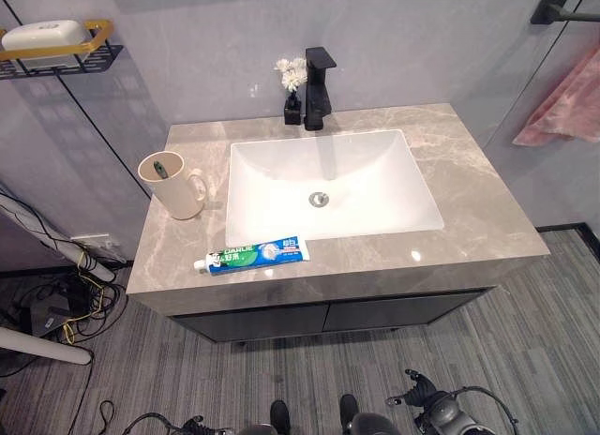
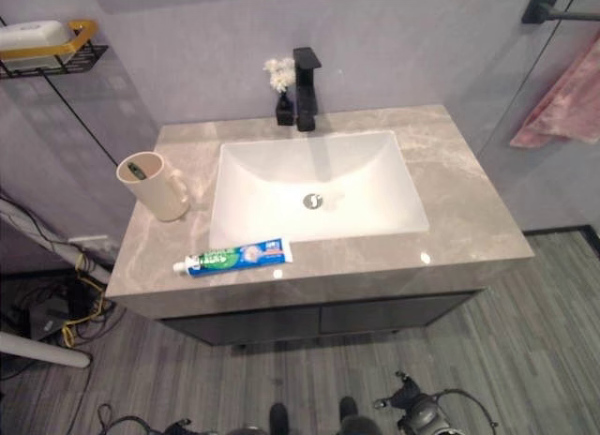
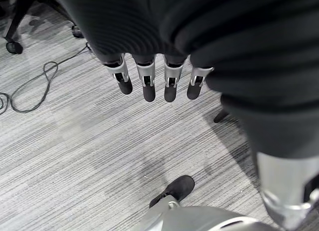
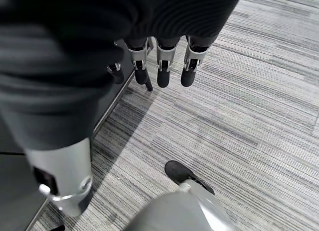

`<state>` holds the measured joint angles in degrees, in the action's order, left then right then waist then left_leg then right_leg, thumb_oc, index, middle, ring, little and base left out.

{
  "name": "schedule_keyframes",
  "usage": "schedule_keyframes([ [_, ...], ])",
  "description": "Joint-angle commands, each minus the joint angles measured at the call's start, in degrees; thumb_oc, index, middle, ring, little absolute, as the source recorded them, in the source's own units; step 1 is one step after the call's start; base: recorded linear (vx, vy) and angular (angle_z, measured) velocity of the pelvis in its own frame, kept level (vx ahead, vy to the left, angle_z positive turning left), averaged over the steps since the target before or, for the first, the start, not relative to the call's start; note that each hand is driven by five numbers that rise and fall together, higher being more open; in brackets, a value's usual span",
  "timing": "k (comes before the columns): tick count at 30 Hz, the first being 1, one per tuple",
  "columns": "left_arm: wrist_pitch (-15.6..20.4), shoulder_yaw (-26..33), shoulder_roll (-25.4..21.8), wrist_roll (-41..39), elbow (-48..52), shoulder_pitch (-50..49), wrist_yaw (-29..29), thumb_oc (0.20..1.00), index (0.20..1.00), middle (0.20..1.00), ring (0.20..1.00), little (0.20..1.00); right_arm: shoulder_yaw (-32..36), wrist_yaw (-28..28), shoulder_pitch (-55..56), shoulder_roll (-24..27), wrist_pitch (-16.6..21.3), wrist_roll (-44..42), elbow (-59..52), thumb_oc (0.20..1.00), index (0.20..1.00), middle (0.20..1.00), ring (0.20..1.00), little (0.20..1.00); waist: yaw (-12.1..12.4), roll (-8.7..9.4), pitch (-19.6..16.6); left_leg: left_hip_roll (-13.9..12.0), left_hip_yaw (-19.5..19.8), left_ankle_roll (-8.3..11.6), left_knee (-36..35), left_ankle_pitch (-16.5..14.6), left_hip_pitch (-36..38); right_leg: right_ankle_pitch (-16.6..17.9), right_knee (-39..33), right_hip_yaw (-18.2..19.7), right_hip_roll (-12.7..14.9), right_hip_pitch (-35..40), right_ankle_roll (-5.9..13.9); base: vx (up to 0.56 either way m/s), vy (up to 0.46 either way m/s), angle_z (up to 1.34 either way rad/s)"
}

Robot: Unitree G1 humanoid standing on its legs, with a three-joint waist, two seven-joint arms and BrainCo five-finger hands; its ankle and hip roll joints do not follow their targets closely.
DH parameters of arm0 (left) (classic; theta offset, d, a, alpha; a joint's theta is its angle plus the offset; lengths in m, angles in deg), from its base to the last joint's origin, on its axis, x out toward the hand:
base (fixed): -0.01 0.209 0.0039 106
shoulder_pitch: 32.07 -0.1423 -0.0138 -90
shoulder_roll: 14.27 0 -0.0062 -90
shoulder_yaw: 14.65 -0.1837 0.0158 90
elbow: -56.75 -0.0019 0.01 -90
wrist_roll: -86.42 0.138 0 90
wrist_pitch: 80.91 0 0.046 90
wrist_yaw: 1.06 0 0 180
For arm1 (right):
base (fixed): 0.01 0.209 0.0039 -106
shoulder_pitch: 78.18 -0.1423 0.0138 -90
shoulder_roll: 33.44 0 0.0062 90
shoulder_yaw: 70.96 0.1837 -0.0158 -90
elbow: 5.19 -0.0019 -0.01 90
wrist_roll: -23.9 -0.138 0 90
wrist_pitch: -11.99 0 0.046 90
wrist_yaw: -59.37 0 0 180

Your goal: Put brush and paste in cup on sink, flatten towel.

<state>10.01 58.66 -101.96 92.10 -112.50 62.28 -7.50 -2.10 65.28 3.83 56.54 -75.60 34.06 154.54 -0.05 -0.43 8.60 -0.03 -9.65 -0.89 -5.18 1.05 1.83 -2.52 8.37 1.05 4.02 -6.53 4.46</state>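
One grey marble surface (image 1: 469, 191) tops a dark cabinet, and one white rectangular sink basin (image 1: 375, 187) is set into its middle, with one round drain (image 1: 320, 199) at the bottom. One black faucet (image 1: 318, 88) stands behind the basin, and just beside it one small black vase with white flowers (image 1: 292, 83).

One pink towel (image 1: 562, 107) hangs bunched from one black bar (image 1: 562, 8) on the wall to the right, well apart from the surface. On the left wall one black wire shelf (image 1: 56, 60) carries one yellow-rimmed dish with a white soap (image 1: 42, 34).

One cream cup (image 1: 173, 184) with a handle stands upright on the left part of the surface, beside the basin; a green-tipped brush (image 1: 160, 165) shows inside it. One tube of paste (image 1: 253, 255), blue, green and white, lies flat on the front strip of the surface, between the cup and the basin's front edge, touching that edge, its white cap pointing left.

The left hand (image 3: 149, 76) hangs low over the grey striped floor (image 3: 75, 156), fingers straight and relaxed, grasping nothing. The right hand (image 4: 162, 66) hangs the same way, fingers extended downward and released, in front of the cabinet.
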Motion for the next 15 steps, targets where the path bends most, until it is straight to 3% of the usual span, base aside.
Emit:
schedule_keyframes([
  [1,1.01,0.6,-1.7,2.46,0.21,1.6,-0.98,1.0,1.0,1.0,1.0,1.0,-2.69,0.27,-1.22,1.49,0.62,2.18,-0.87,1.0,1.0,1.0,1.0,1.0,0.98,1.06,0.11,-0.3,2.62,1.59,3.21,1.15,-2.82,10.77,-6.66,-1.63,3.68,2.19,3.27,0.01,-0.088,-0.14],
  [4,1.27,0.57,-1.99,2.73,0.39,1.61,-1.18,1.0,1.0,1.0,1.0,1.0,-3.05,0.37,-1.39,1.89,0.83,2.59,-0.67,1.0,1.0,1.0,1.0,1.0,1.14,1.62,0.35,-0.47,3.53,1.93,4.5,0.78,-3.06,10.59,-7.32,-0.91,3.53,3.09,2.84,0.0,-0.071,0.08],
  [8,1.96,0.31,-2.41,3.17,1.26,0.58,-2.0,1.0,1.0,1.0,1.0,1.0,-2.3,0.62,-0.74,3.36,0.99,2.61,-0.07,1.0,1.0,1.0,1.0,1.0,1.91,1.99,0.08,-1.18,5.38,3.13,3.54,1.88,-2.41,10.46,-9.78,-3.3,2.57,5.77,1.81,0.03,-0.134,0.36],
  [11,3.73,-0.72,-4.53,3.73,6.05,-0.91,-3.34,1.0,1.0,1.0,1.0,1.0,-1.75,1.17,0.05,4.53,1.4,2.47,0.35,1.0,1.0,1.0,1.0,1.0,2.44,1.75,0.31,-2.05,7.2,4.0,1.73,3.36,-2.12,10.06,-10.54,-5.3,2.04,6.48,1.41,0.0,-0.114,0.28],
  [12,6.35,-1.15,-7.97,3.97,14.64,-4.6,-4.17,1.0,1.0,1.0,1.0,1.0,-0.38,1.65,1.29,5.52,1.93,1.83,0.38,1.0,1.0,1.0,1.0,1.0,2.89,1.25,0.67,-2.5,8.6,4.58,0.96,4.31,-2.51,10.17,-11.1,-7.07,2.01,6.63,1.49,-0.02,-0.099,0.41],
  [15,7.72,-1.52,-10.25,4.66,19.17,-7.13,-4.36,1.0,1.0,1.0,1.0,1.0,0.34,1.67,1.98,5.89,2.2,1.59,0.64,1.0,1.0,1.0,1.0,1.0,3.17,0.96,0.69,-2.56,9.4,4.86,0.6,4.76,-2.86,10.23,-11.46,-8.05,2.19,6.76,1.63,-0.01,-0.054,0.21],
])
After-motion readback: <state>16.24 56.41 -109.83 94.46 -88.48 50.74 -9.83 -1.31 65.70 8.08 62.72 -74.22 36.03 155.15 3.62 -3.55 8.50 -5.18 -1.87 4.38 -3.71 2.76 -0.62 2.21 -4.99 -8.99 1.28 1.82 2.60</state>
